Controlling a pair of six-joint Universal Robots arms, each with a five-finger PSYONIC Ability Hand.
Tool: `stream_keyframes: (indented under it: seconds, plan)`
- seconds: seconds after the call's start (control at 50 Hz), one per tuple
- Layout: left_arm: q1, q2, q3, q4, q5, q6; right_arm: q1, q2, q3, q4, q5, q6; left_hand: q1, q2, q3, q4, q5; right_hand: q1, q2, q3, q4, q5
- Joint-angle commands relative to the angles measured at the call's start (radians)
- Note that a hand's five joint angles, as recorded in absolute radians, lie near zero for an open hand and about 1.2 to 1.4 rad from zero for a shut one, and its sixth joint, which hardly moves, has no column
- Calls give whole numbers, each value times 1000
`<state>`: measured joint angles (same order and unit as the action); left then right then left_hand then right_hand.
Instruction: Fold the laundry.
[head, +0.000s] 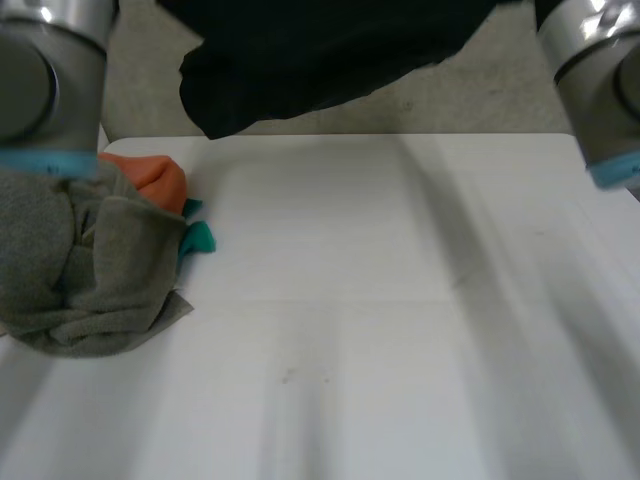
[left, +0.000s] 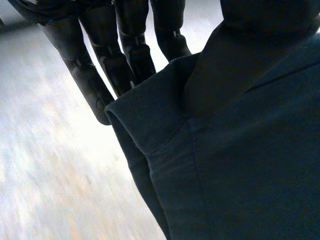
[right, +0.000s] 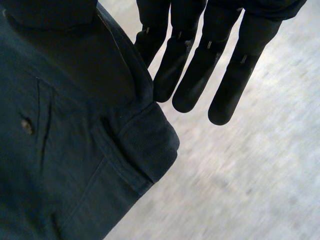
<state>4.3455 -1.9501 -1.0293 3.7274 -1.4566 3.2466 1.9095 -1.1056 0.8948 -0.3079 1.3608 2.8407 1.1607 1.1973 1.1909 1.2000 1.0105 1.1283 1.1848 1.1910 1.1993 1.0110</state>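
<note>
Head view: garment (head: 320, 60) aloft (left robot hand (left: 90, 85), right robot hand (right: 190, 75) pinching).

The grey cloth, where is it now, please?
Head view: the grey cloth lies at the table's left edge, against an orange cloth and a teal cloth.

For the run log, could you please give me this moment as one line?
left hand: pinches dark garment | right hand: pinches dark garment | dark garment: held up above table | grey cloth pile: on table by left arm
</note>
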Motion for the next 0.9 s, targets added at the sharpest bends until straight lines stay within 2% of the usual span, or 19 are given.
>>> stream_keyframes:
  seconds: [0.02, 0.14, 0.26, 0.42, 0.5, 0.58, 0.68, 0.74, 0.76, 0.82, 0.9]
  plan:
    - [0, -9, -286, -46, 38, 10, 0, 75, 154, 104, -29, -96, 236, 199, 205, 196, 211, 268, 211, 205, 197, 211]
    - [-18, -87, -520, -35, 76, 74, 29, 197, 321, 145, -46, -217, 236, 199, 205, 196, 211, 268, 211, 205, 197, 211]
    - [-47, -99, -626, -98, 90, 151, 22, 227, 403, 248, -23, -326, 236, 199, 205, 196, 211, 268, 211, 205, 197, 211]
    - [-102, 32, -693, -432, 94, 251, -20, 75, 499, 458, -20, -408, 236, 199, 205, 196, 211, 268, 211, 205, 197, 211]
    - [-125, 120, -722, -654, 82, 349, -44, -40, 573, 645, -26, -498, 236, 199, 205, 196, 211, 268, 211, 205, 197, 211]
    - [-138, 215, -761, -938, 58, 450, -105, -186, 715, 884, -48, -711, 236, 199, 205, 196, 211, 268, 211, 205, 197, 211]
    - [-148, 257, -762, -1159, 61, 515, -176, -287, 835, 984, -92, -963, 236, 199, 205, 196, 211, 268, 211, 205, 197, 211]
    - [-152, 250, -715, -1123, 82, 530, -176, -266, 834, 943, -109, -957, 236, 199, 205, 196, 211, 268, 211, 205, 197, 211]
    - [-153, 228, -680, -1074, 87, 527, -170, -252, 820, 926, -111, -936, 236, 199, 205, 196, 211, 268, 211, 205, 197, 211]
    - [-156, 169, -612, -968, 84, 516, -138, -180, 730, 834, -105, -813, 236, 199, 205, 196, 211, 268, 211, 205, 197, 211]
    - [-153, 16, -453, -725, 52, 493, -98, -54, 543, 678, -63, -597, 236, 199, 205, 196, 211, 268, 211, 205, 197, 211]
